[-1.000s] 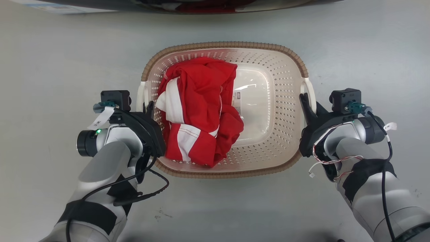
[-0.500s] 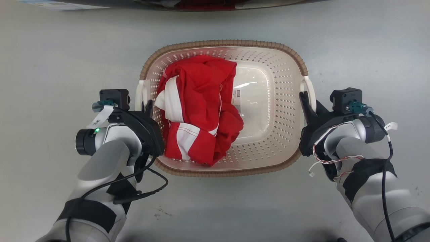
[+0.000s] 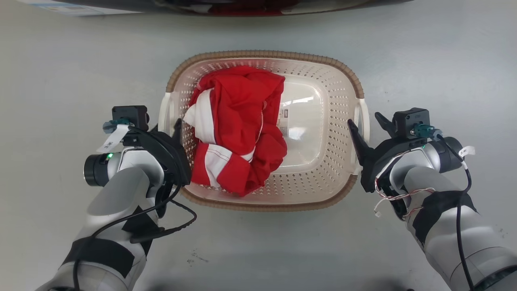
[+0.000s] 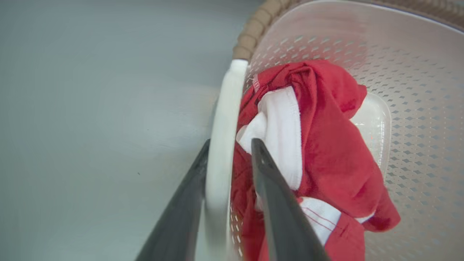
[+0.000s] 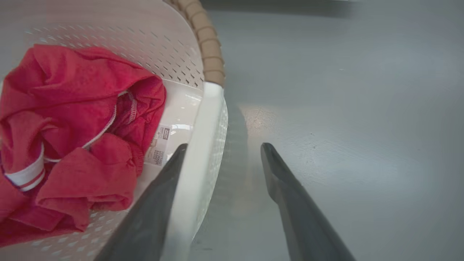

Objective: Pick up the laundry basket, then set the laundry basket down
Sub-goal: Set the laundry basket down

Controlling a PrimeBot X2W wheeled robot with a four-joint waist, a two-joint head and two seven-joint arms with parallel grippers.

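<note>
Head view: the laundry basket sits on the grey floor with a red and white cloth inside. Left gripper has its jaws half open around the white left handle. Right gripper has its jaws wide apart around the right handle.

2 pale grey forearms, black tape bands, black cables, dark tapered fingers, white tags

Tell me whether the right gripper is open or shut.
Open: the right gripper has its fingers spread, with the basket handle against the inner one.
</note>
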